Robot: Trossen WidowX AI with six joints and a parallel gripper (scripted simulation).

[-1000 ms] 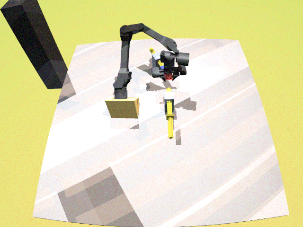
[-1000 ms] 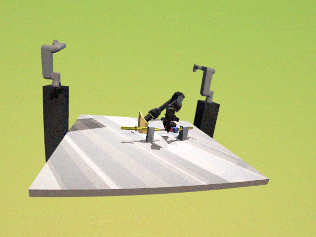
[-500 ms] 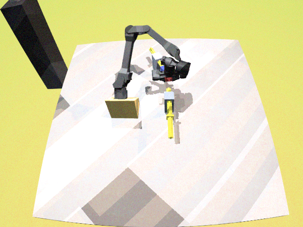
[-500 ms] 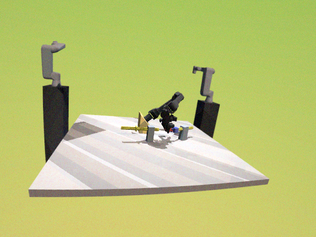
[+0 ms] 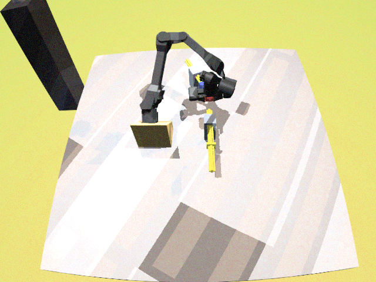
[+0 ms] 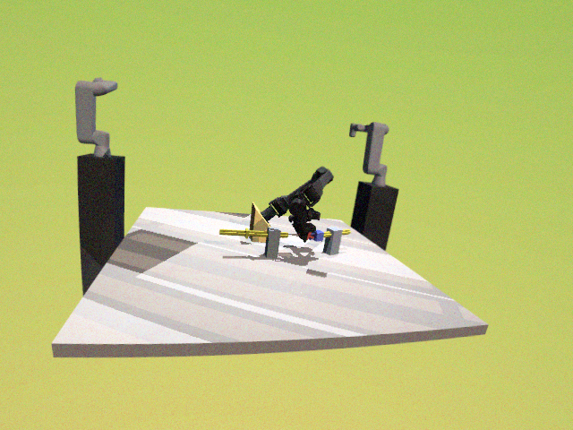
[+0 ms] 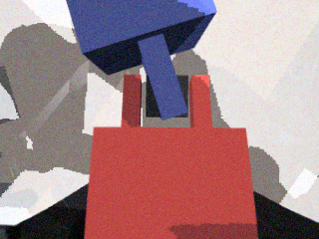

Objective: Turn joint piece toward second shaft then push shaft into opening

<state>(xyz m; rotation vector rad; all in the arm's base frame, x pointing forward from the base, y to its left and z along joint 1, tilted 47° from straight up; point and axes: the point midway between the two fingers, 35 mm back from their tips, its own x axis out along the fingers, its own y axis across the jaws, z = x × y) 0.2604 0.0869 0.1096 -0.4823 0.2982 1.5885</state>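
Observation:
The gripper (image 5: 211, 97) (image 6: 307, 238) (image 7: 170, 199) is shut on the red square joint piece (image 5: 209, 98) (image 6: 309, 235) (image 7: 169, 169), one black finger on each side. The blue hinge part (image 5: 201, 84) (image 6: 317, 236) (image 7: 135, 27) sits on the first yellow shaft (image 5: 188, 62) (image 6: 346, 231), which its grey block (image 5: 191, 79) (image 6: 332, 242) holds. In the wrist view the blue arm is tilted against the red prongs. The second yellow shaft (image 5: 211, 160) (image 6: 234, 232) lies through the second block (image 5: 210, 118) (image 6: 273, 245); a gap separates its tip from the joint piece. The opening's exact direction cannot be told.
A tan wedge-shaped stand (image 5: 153, 136) (image 6: 257, 224) is beside the arm's base, left of the second block in the top view. Dark pillars (image 6: 100, 208) (image 6: 373, 212) carrying grey arms stand beyond the table (image 6: 277, 296). The forearm and wrist hang over the first block.

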